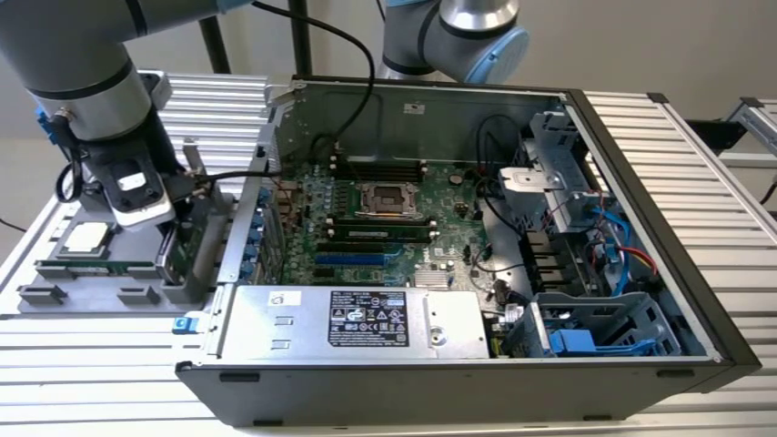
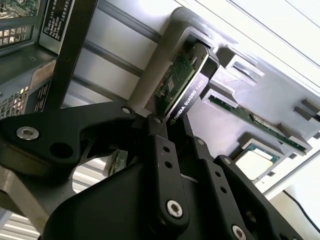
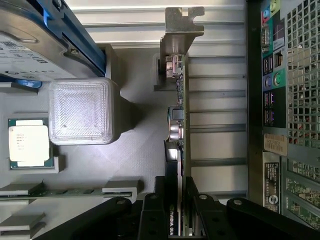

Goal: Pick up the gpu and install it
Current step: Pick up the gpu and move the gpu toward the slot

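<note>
The gpu (image 3: 176, 125) stands on edge in a slot of the grey parts tray (image 3: 135, 150), its silver end bracket (image 3: 182, 22) at the far end. Its green board and black cooler also show in the second wrist view (image 2: 185, 85). My gripper (image 3: 175, 200) straddles the card, one black finger (image 3: 152, 212) against the cooler side and the other against the board side, shut on it. In the exterior view the gripper (image 1: 164, 232) hangs over the tray, at the exterior view's left of the open computer case (image 1: 680, 228), with the gpu (image 1: 180, 253) just below it.
The case lies open with its motherboard (image 1: 388, 218) and silver power supply (image 1: 352, 319) exposed. On the tray sit a processor chip (image 3: 29, 142), a memory stick (image 3: 75, 191), a clear plastic block (image 3: 82, 111) and a hard drive in a blue frame (image 3: 30, 45). The case's rear panel (image 3: 280, 100) is close beside the card.
</note>
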Available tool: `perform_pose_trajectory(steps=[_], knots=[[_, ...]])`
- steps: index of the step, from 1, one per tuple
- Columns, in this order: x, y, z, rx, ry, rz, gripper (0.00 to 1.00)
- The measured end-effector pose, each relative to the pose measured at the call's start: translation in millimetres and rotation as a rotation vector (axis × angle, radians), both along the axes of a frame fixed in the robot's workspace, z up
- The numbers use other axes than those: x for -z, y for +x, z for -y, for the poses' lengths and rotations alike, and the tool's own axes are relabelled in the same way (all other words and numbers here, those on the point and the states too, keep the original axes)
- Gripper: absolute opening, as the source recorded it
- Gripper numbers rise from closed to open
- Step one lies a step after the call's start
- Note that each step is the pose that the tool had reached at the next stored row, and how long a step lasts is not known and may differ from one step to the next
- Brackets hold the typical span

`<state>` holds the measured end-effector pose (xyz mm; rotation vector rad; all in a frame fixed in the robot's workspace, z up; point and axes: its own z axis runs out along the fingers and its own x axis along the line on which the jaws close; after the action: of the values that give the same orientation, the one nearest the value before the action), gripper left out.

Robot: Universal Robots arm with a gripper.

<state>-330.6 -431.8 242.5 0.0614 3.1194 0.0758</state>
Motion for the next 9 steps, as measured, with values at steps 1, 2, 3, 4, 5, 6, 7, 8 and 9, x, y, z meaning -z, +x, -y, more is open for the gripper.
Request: perform_pose_trajectory(steps=[1,2,3,4,5,6,7,8,9], knots=[[-0.9,0.0,0.0,0.0,0.0,0.0,0.0],[-1.9,0.0,0.0,0.0,0.0,0.0,0.0],[-2.9,0.0,0.0,0.0,0.0,0.0,0.0],[-3.9,0.0,0.0,0.0,-0.0001,0.0,0.0],[-4.7,0.0,0.0,0.0,-0.0001,-0.0001,0.0],[-5.1,0.0,0.0,0.0,0.0,0.0001,0.0],[-5.5,0.0,0.0,0.0,0.0001,0.0002,0.0],[-5.9,0.0,0.0,0.0,0.0,0.0,0.0],[-6.3,0.0,0.0,0.0,0.0,-0.0001,0.0]])
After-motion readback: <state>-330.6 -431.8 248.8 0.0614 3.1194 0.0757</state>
